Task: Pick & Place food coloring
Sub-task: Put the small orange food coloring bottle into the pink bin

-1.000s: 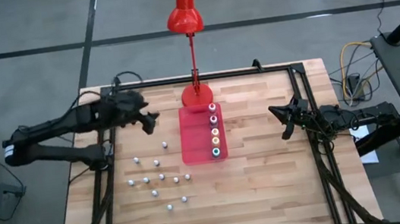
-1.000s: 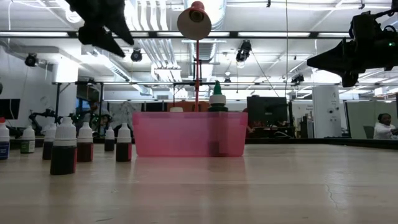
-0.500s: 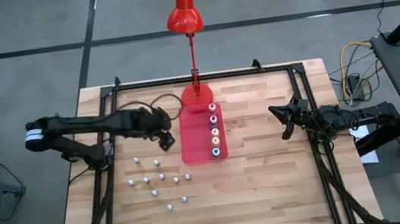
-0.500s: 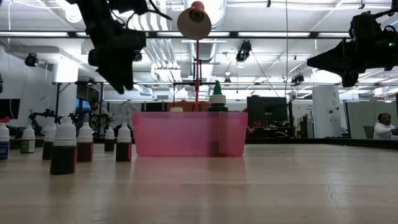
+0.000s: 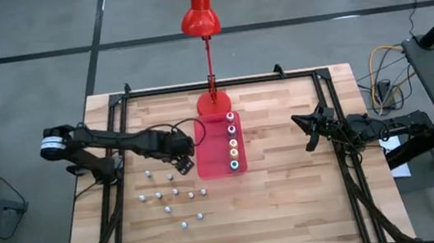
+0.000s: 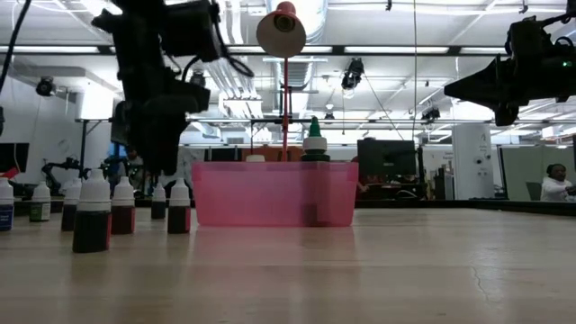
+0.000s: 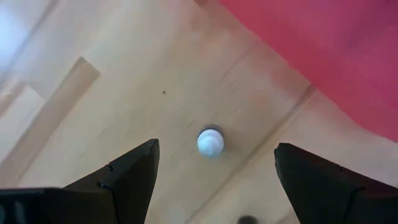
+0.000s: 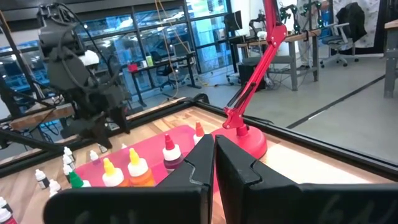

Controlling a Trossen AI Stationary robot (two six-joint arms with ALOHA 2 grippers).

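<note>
Spread wide, the left gripper (image 7: 211, 171) hangs over the wood just beside the red tray's (image 5: 208, 147) left edge, its two dark fingers (image 7: 124, 174) standing well apart with nothing between them, and a single white-capped bottle (image 7: 210, 142) stands upright on the table directly below the gap. From above, that same gripper (image 5: 182, 163) sits at the tray's near-left side, at the top of the loose scatter of small bottles. Judging by how things lie, this is the approach to a pick: the fingers are lined up either side of the cap but not yet touching it. Out from the tray's left side, the loose whitish-capped bottles (image 5: 168, 199) are still spread over the boards, roughly a dozen, all standing, none inside the tray as far as can be told. At table height they show as tiny squat bottles (image 6: 94, 216) with dark liquid and pale conical caps. Inside the tray, along its right wall, a neat row of five slightly larger bottles (image 5: 233, 141) already stands, caps running pink, red, orange, yellow and teal. So the big ones appear placed and the small ones remain, making the job well short of done. Well to the right of the tray, the right gripper (image 5: 308, 131) waits above the table's edge with its fingers pressed together, holding nothing.
</note>
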